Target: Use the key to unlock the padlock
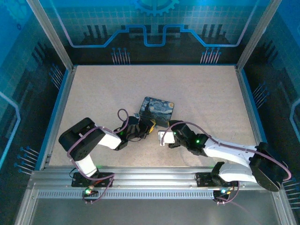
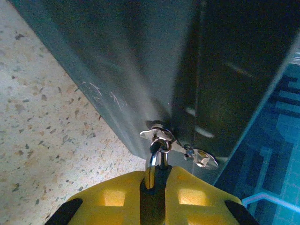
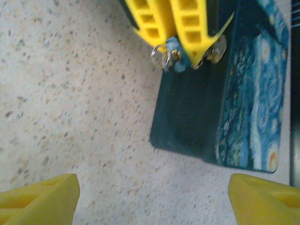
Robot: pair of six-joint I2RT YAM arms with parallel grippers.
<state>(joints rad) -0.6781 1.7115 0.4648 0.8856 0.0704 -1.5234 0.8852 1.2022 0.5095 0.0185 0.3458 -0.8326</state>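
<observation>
The padlock is a tiny dark body pinched between the yellow fingers of my left gripper, which is shut on it. Its silvery shackle runs through the metal hasp on the tin's dark side. From the right wrist the padlock shows bluish between those fingers, with a small silvery ring at its near end. I cannot make out the key for certain. My right gripper stands wide open over bare table, short of the padlock, nothing between its fingers. From above, the left gripper and right gripper sit close together.
The blue painted tin lies flat mid-table, just beyond both grippers; its dark side wall faces the right gripper. The speckled tabletop stretches to raised blue walls on the far, left and right sides.
</observation>
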